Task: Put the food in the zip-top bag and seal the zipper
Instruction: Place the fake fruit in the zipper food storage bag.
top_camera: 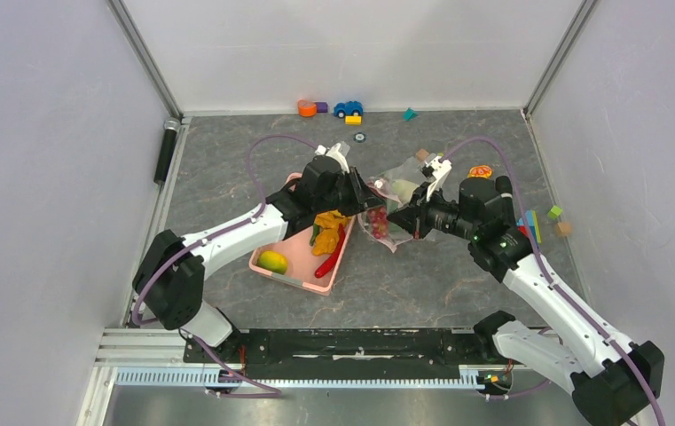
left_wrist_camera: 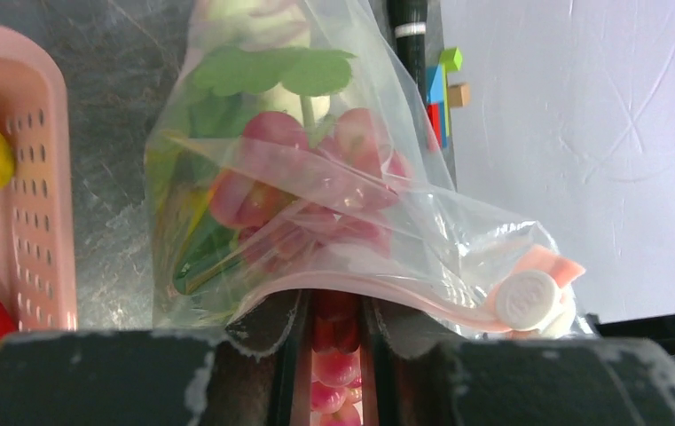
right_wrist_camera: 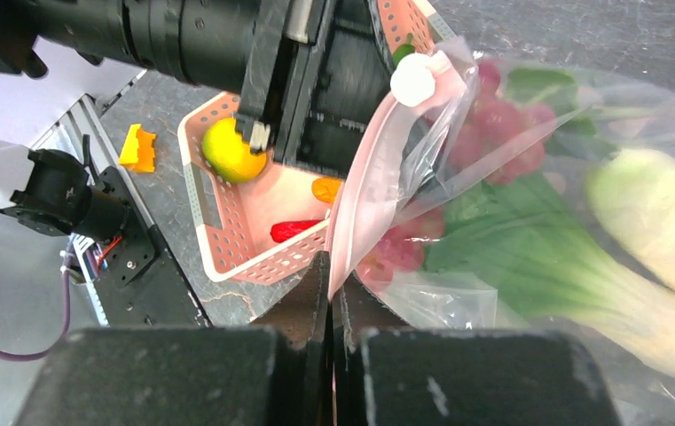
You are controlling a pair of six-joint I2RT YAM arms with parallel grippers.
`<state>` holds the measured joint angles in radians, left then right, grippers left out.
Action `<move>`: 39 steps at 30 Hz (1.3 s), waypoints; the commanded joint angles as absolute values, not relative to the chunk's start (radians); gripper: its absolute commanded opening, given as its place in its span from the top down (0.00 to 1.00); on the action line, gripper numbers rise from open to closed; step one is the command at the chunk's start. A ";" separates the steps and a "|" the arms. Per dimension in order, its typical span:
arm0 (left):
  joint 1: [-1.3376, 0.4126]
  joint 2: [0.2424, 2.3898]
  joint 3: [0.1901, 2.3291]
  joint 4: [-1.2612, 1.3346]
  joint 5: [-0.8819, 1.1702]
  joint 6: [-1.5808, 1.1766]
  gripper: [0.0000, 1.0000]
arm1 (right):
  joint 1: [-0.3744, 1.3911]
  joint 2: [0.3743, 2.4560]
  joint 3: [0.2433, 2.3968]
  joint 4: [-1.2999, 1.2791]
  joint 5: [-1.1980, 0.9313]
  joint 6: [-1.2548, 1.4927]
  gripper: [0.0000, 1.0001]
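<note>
The clear zip-top bag (top_camera: 397,197) hangs between both grippers, just right of the pink basket (top_camera: 291,259). Inside it are a bok choy (right_wrist_camera: 644,257) and red grapes (left_wrist_camera: 316,177). My left gripper (left_wrist_camera: 338,306) is at the bag's mouth, its jaws shut on part of the grape bunch, under the pink zipper strip (left_wrist_camera: 378,288). The white slider tab (left_wrist_camera: 526,300) sits at the strip's end. My right gripper (right_wrist_camera: 332,266) is shut on the bag's pink zipper edge. In the basket lie a mango (top_camera: 272,261), a red chili (top_camera: 332,259) and yellow-orange pieces (top_camera: 329,232).
Small blocks (top_camera: 307,107) and a toy car (top_camera: 348,108) lie by the back wall. More coloured blocks (top_camera: 553,213) sit to the right, beside the right arm. A black cylinder (top_camera: 166,151) lies along the left table edge. White walls close three sides.
</note>
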<state>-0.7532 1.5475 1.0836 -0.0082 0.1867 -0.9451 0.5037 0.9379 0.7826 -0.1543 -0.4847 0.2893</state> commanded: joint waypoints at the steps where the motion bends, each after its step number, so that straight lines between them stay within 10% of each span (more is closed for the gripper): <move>1: -0.748 1.502 1.152 0.031 0.049 -0.977 0.98 | 0.510 0.890 0.772 -0.183 -0.488 0.257 0.99; 13: -0.820 1.603 1.247 0.060 -0.060 -0.979 0.97 | 0.511 0.913 0.778 -0.097 -0.571 0.345 0.98; 19: -0.829 1.621 1.261 0.028 0.042 -0.911 0.74 | 0.511 0.901 0.827 -0.127 -0.433 0.371 0.97; 29: -0.854 1.498 1.223 -0.035 0.203 -0.737 0.02 | 0.510 0.938 0.913 -0.307 -0.047 0.370 0.97; 39: -0.859 1.298 1.110 -0.086 0.163 -0.621 0.00 | 0.511 0.907 0.947 -0.418 0.225 0.339 0.97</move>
